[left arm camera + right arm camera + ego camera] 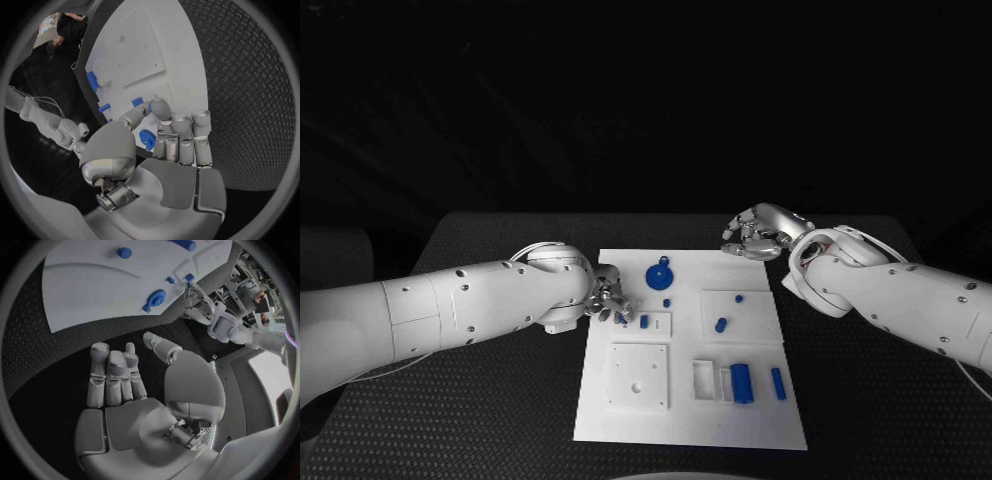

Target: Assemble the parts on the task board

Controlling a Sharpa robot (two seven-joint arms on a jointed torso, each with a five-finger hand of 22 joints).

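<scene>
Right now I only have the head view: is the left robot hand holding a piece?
Observer: The left wrist view shows a small blue piece between the thumb and fingers of the left robot hand. I cannot tell whether it is gripped.
Operator: And the right one?
Observer: The right wrist view shows the right robot hand holding nothing. Its palm is bare, over the black table beside the white board.

White task board (754,420), blue parts (741,383), black, seemingly diamond-textured table (488,420).
</scene>
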